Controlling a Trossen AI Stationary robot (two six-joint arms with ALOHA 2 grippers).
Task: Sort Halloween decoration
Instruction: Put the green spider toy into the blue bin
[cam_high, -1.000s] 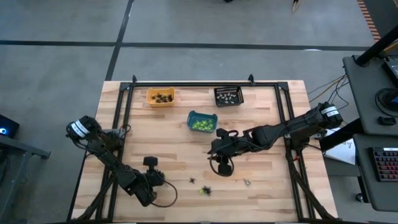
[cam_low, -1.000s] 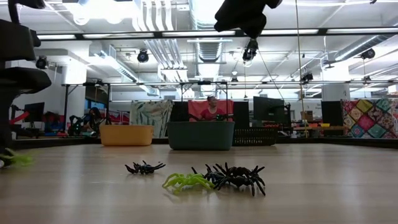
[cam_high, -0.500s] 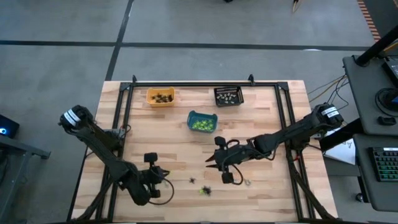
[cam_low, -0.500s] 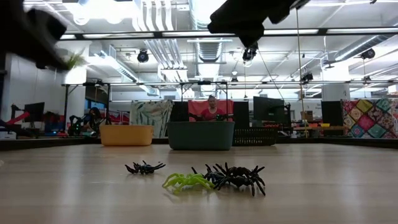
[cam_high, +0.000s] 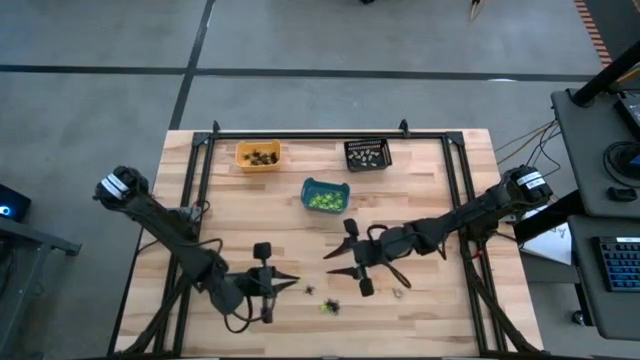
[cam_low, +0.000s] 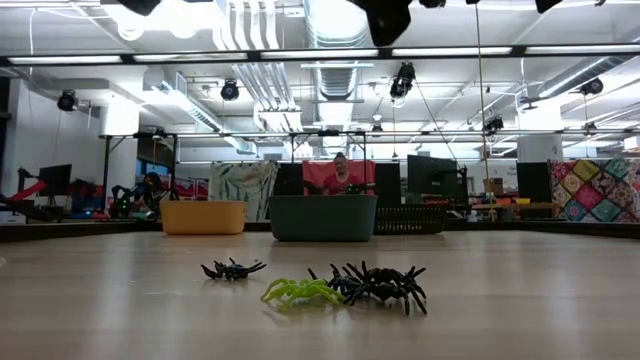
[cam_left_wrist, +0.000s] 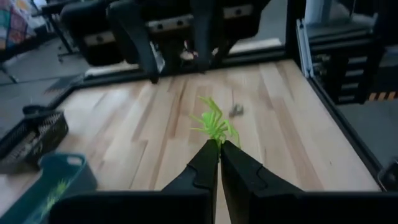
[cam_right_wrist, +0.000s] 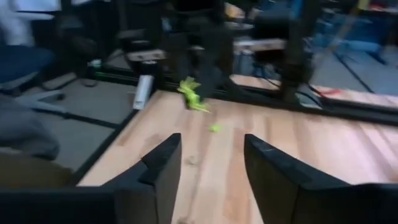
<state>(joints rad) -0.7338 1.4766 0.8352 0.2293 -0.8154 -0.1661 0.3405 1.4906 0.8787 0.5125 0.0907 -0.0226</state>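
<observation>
Your left end effector is pinched shut on a lime green spider, lifted off the table, likely bound for the teal bin. Your right end effector hangs spread and empty below that bin, above the loose spiders left to sort.

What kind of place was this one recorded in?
Probably a large robotics lab or workshop: exposed ceiling ducts, monitors on benches behind the wooden table, and a person seated there.
</observation>
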